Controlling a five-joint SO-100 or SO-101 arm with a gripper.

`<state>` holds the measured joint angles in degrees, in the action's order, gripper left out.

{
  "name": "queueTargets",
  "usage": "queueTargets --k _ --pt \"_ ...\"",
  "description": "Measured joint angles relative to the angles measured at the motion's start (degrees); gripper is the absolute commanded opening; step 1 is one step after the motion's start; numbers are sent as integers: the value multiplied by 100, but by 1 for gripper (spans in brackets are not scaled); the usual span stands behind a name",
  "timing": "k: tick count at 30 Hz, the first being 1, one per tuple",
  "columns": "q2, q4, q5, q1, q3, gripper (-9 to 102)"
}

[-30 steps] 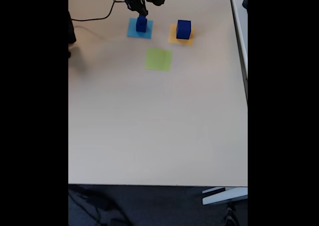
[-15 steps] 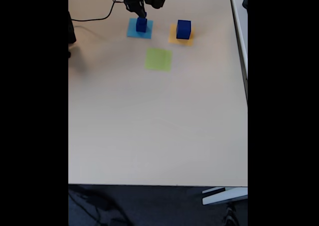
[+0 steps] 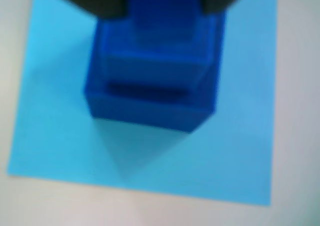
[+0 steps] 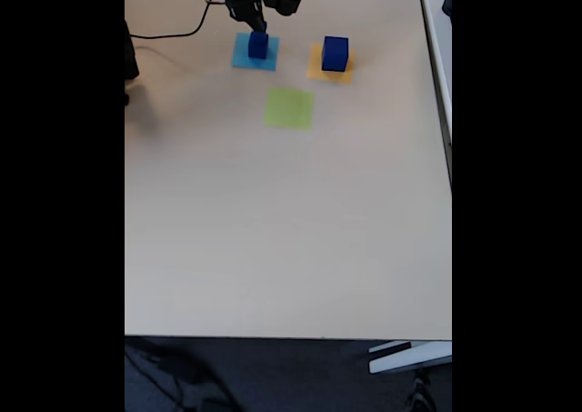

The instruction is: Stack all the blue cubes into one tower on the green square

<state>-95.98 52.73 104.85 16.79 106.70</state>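
Observation:
In the wrist view a stack of blue cubes stands on a flat light-blue square: a large cube at the bottom and a smaller cube on it. A still smaller cube sits at the top, between my two black fingers. My gripper is shut on that top cube. The fixed view shows the stack under my gripper at the table's far side. Another blue cube rests on an orange-yellow square to the right. The green square lies bare, nearer the camera than both.
A black cable runs across the table's far left. The pale table stretches wide toward the near edge. A dark object sits at the left edge.
My gripper has barely moved. The stack under it looks about as tall as a second ago. The other cube and the squares stay put.

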Motion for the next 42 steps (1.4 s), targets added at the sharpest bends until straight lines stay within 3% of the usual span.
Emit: queueTargets --k 42 --pt "0 9 185 70 149 10"
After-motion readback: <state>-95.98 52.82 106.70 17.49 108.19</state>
